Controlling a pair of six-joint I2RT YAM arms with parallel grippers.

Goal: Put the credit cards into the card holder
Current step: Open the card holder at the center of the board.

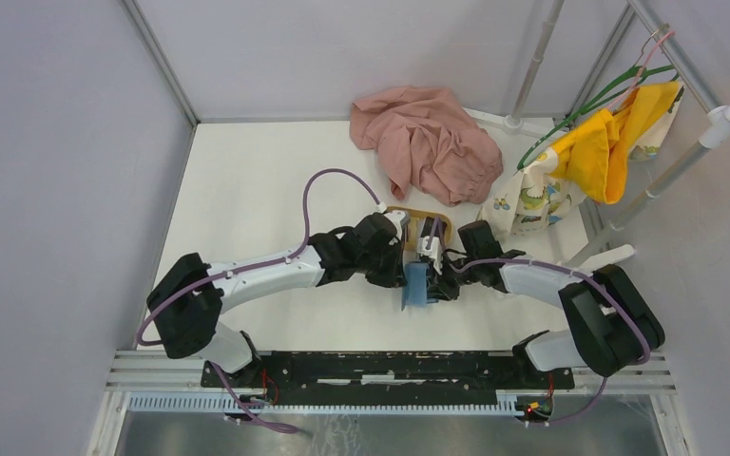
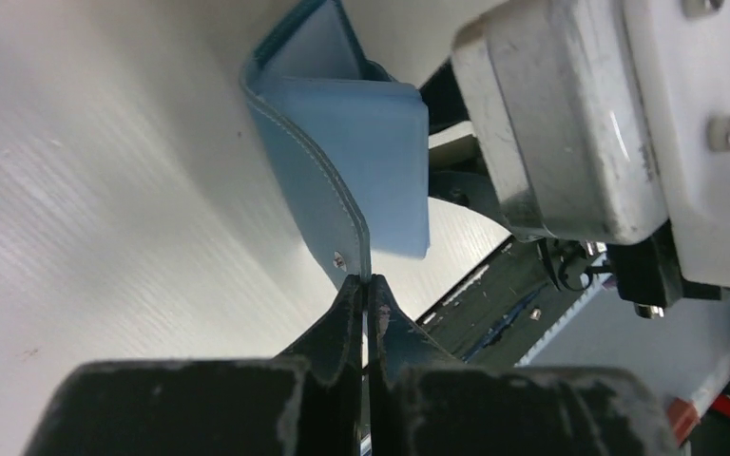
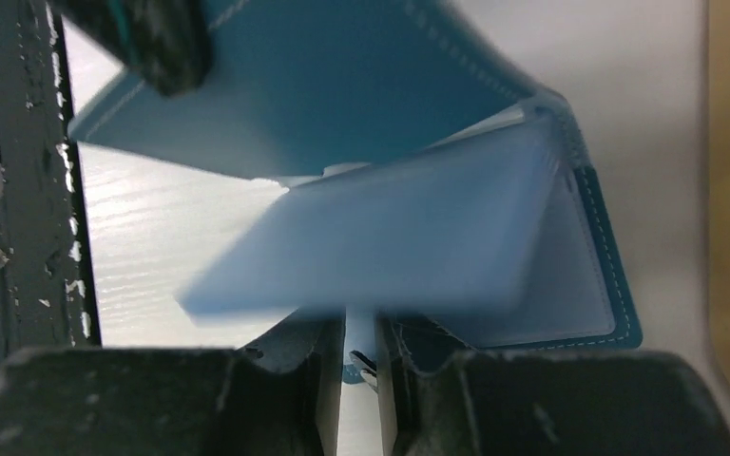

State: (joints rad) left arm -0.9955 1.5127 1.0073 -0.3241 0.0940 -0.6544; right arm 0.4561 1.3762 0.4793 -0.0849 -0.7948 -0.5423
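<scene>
Holding the card holder [image 2: 371, 142] open near the middle of the table [image 2: 105, 190], the left gripper [image 2: 365, 290] pinched its outer flap while the right gripper [image 3: 361, 356] stood narrow at the pale inner leaf, its grip unclear; no credit cards showed, so inserting them all seemingly remained

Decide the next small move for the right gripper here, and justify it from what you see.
Probably close the right gripper on the pale inner leaf and ease it off the cover. The left gripper is shut on the card holder at its outer flap, the holder gapes only partly, and no credit card shows.
</scene>
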